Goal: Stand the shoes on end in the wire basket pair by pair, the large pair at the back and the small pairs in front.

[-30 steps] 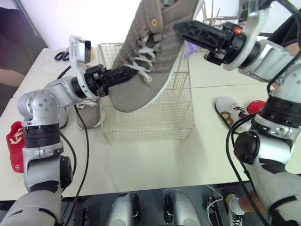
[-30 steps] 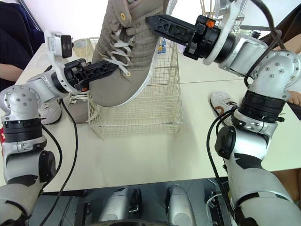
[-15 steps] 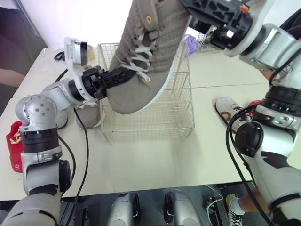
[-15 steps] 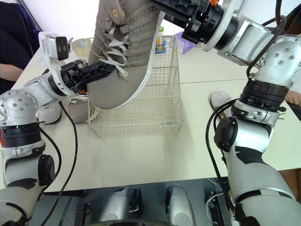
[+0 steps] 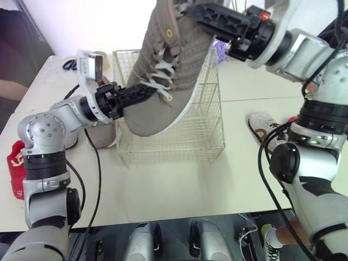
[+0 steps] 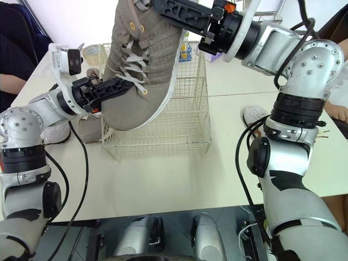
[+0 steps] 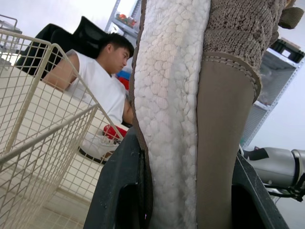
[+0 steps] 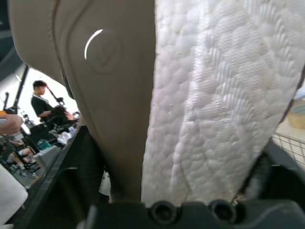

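Observation:
A large tan knit shoe (image 5: 168, 65) with a white sole hangs toe-down over the wire basket (image 5: 201, 136), its toe in front of the basket's left half. My left gripper (image 5: 142, 93) is shut on the shoe's forefoot beside the laces; the left wrist view has the white sole (image 7: 171, 119) clamped between black fingers (image 7: 119, 191). My right gripper (image 5: 201, 13) is open around and closing on the heel end up high, and the sole (image 8: 214, 95) sits close before the right wrist camera. The basket's inside is mostly hidden by the shoe.
A small beige shoe (image 5: 103, 133) and a white shoe (image 5: 70, 136) lie left of the basket. A red shoe (image 5: 16, 163) sits at the table's left edge. Right of the basket lie a white-and-brown shoe (image 5: 266, 130) and a red shoe (image 5: 296, 122). Scissors (image 5: 69, 64) rest at back left.
My right gripper has swung up and to the left along the shoe, open, for a new hold. The toe has dropped slightly, and the left gripper has stayed near its place.

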